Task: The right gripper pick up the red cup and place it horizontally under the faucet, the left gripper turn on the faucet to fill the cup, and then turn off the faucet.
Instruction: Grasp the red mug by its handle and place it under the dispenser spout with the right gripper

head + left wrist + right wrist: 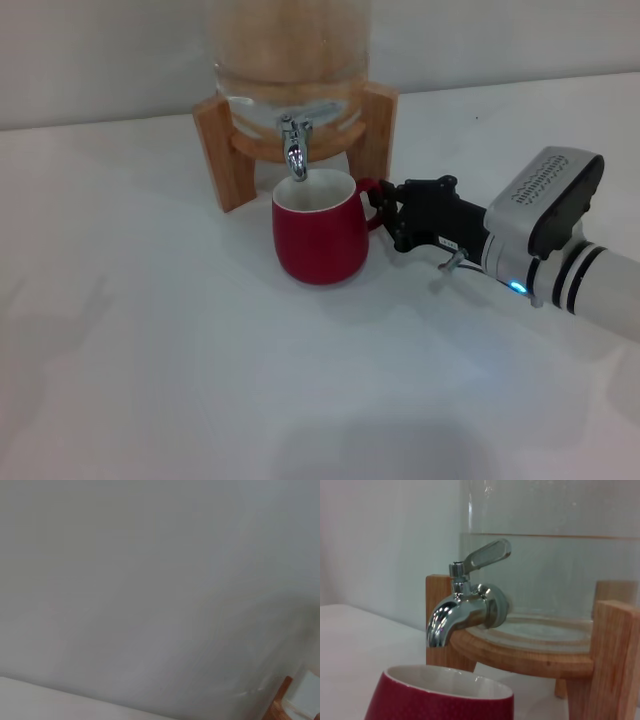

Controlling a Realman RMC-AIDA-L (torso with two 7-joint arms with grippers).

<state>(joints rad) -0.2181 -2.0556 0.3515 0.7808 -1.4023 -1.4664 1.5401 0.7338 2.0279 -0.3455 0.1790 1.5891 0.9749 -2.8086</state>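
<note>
One red cup (320,240) stands upright on the white table (150,350), its mouth directly below the faucet (294,147) spout. The faucet juts from a glass jar (290,60) on a wooden stand (225,150). The right gripper (385,208) reaches in from four o'clock and its black fingers are clenched on the cup's handle (371,190), at the cup's three o'clock side. In the right wrist view the spout (442,625) hangs just above the cup's rim (445,680), not touching, with the lever (485,555) tilted up and back toward the jar. The left gripper is out of sight; its camera shows mostly blank wall. Judging from this, the lever is the next target, and it lies at the cup's twelve o'clock, above the spout.
</note>
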